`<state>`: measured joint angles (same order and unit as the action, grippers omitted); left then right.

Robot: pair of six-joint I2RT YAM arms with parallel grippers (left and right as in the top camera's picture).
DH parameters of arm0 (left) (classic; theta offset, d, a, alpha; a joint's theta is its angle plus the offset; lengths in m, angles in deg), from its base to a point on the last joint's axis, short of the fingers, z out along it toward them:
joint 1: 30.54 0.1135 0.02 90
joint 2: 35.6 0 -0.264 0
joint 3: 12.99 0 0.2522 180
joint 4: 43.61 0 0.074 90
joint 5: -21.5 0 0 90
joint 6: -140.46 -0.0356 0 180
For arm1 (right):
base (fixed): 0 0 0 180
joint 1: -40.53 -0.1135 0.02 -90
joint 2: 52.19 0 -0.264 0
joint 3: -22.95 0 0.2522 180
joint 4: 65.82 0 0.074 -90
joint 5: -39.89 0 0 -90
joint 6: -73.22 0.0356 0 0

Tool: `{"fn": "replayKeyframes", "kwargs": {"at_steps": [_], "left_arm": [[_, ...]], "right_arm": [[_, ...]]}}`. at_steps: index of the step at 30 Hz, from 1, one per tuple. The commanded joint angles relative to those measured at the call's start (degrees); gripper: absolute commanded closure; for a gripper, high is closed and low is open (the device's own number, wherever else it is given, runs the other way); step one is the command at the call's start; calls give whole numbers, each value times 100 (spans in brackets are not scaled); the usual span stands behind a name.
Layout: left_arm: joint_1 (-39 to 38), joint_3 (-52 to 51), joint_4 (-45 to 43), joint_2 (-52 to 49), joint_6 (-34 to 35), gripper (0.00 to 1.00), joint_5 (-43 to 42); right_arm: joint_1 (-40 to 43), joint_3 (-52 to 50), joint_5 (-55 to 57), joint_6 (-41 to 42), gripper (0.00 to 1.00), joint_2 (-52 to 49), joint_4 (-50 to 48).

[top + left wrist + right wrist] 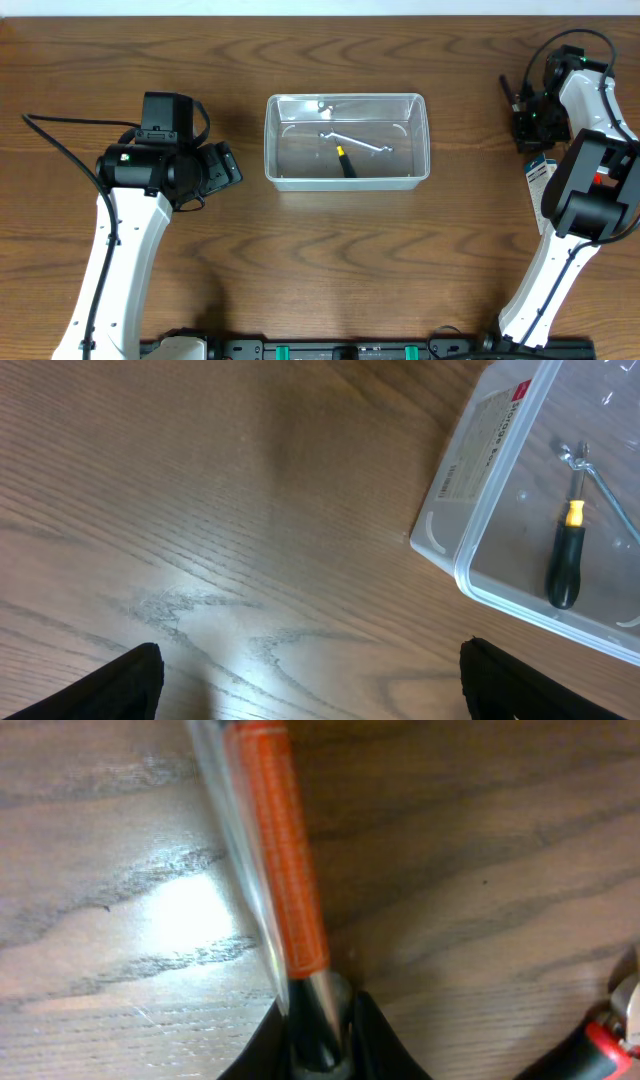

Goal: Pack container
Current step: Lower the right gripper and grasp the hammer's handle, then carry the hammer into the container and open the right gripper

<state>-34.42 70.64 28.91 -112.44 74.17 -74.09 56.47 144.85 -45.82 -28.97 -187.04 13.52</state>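
The clear plastic container [420, 140] stands at the table's middle. Inside it lie a black-and-yellow-handled screwdriver [345, 160] and a silver wrench [358, 144]. My left gripper [228, 165] is open and empty, left of the container. In the left wrist view its fingers [310, 685] are spread wide over bare wood, with the container's rim [465, 565], the screwdriver [563, 565] and the wrench [600, 480] at the right. My right gripper [522, 125] is at the far right. In the right wrist view it [320, 1020] is shut on an orange tool with a metal end [285, 860], which has clear plastic along its left side.
A red-and-black-handled tool [600, 1040] lies on the wood right of the right gripper. A blue-and-white label or card [537, 175] shows beside the right arm. The table is dark wood.
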Motion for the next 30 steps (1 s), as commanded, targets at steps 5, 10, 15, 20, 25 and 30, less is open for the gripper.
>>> {"fn": "replayKeyframes", "kwargs": {"at_steps": [5,10,15,20,25,30], "left_arm": [[-11,-28,28,-33,-96,13,72],[-11,-28,4,-33,-98,13,72],[-11,-28,-57,-33,-96,13,72],[-11,-28,-59,-33,-96,13,72],[-11,-28,-61,-33,-96,13,72],[-11,-28,-103,-33,-96,13,72]], "right_arm": [[7,61,-26,63,99,-44,-20],[-90,457,-26,103,99,-42,85],[-240,1198,-26,103,99,-42,293],[-555,2251,-72,101,99,-42,691],[-1005,3458,-743,101,99,-39,1193],[-1611,4433,-1078,79,99,-39,1657]]}}
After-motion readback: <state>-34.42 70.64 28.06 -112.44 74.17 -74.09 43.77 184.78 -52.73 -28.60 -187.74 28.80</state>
